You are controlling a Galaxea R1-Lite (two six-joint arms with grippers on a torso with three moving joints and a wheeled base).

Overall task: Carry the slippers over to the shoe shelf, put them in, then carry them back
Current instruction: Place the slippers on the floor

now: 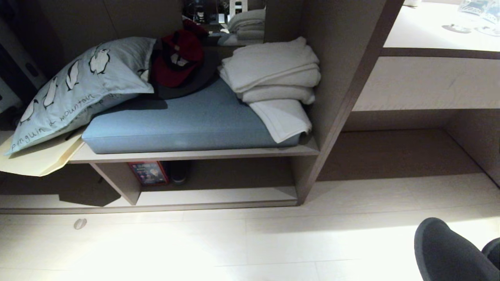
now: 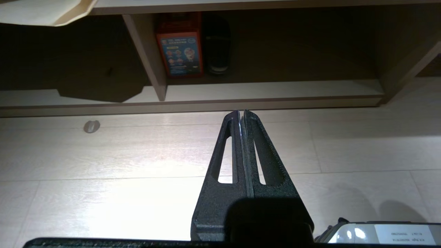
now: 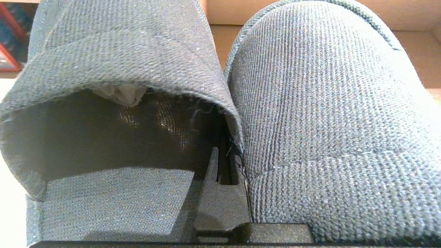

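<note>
The slippers (image 3: 310, 120) are held up by the right gripper (image 3: 225, 162), whose jaws are closed on the fabric where the two slippers meet; one finger (image 3: 212, 172) goes inside the open mouth of one slipper, and the other slipper presses against it from the other side. In the head view the slippers (image 1: 449, 253) show only as two dark rounded toes above the pale floor (image 1: 234, 249), in front of the shoe shelf (image 1: 218, 195) and well off to its right, not inside it.

The shoe shelf is the low wooden cubby under the blue cushion (image 1: 183, 121). Inside the shelf, close to its slanted support (image 1: 117, 181), a red and blue box (image 1: 149, 173) stands, and just beside the box there is a dark shoe (image 1: 179, 171). Above the shelf, a penguin pillow (image 1: 78, 86), a red cap (image 1: 177, 58) and folded white towels (image 1: 273, 74) lie on the cushion.

The left gripper (image 2: 241, 115) hangs above the floor in front of the shelf, its jaws pressed together and holding nothing. A small grey round thing (image 2: 91, 126) lies on the floor near the shelf's front edge
</note>
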